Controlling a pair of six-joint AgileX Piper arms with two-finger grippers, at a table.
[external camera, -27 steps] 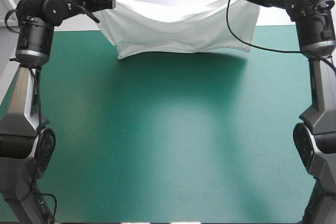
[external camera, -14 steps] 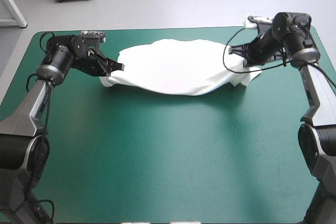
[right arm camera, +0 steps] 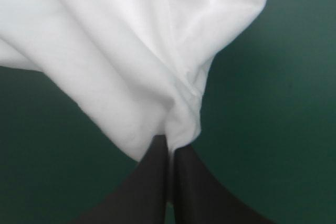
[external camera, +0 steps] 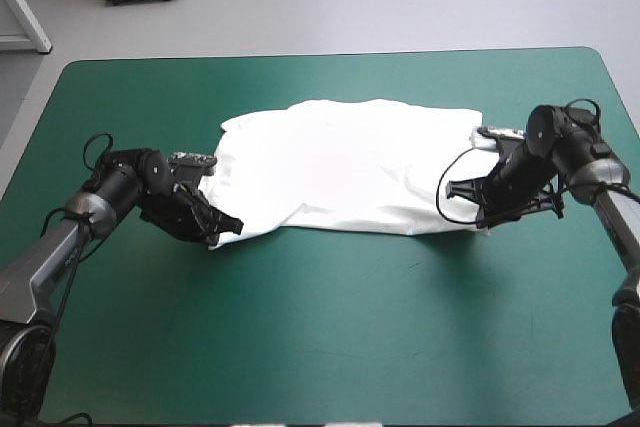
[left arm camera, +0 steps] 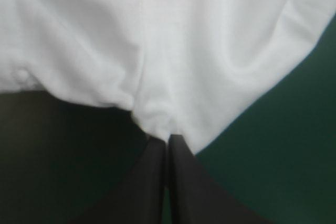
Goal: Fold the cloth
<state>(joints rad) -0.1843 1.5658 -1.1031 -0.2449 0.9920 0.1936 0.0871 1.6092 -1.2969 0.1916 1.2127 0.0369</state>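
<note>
White, short-sleeved T-shirt point(external camera: 350, 162) lies spread almost flat on the teal-green table cover point(external camera: 330, 347), a little toward twelve o'clock from the table's middle. The cloth is smooth across its centre and rumpled toward its two near corners.

From where I stand, the left gripper point(external camera: 228, 227) sits low over the cover at the shirt's eight o'clock corner. Its broad black fingers point(left arm camera: 181, 182) are clamped on that corner. The left wrist view shows them pressed together in a narrow arch, a bunched fold of white fabric pinched at the tips and the rest of the shirt fanning out ahead.

The right gripper point(external camera: 470, 205) is down at the four o'clock corner, likewise pinched tight on the T-shirt. In the right wrist view a gathered pleat of cloth runs between the fingertips, with bare cover on either side. This held corner is lifted a little clear of the table; the left one is at or just above it, I cannot tell which.
</note>
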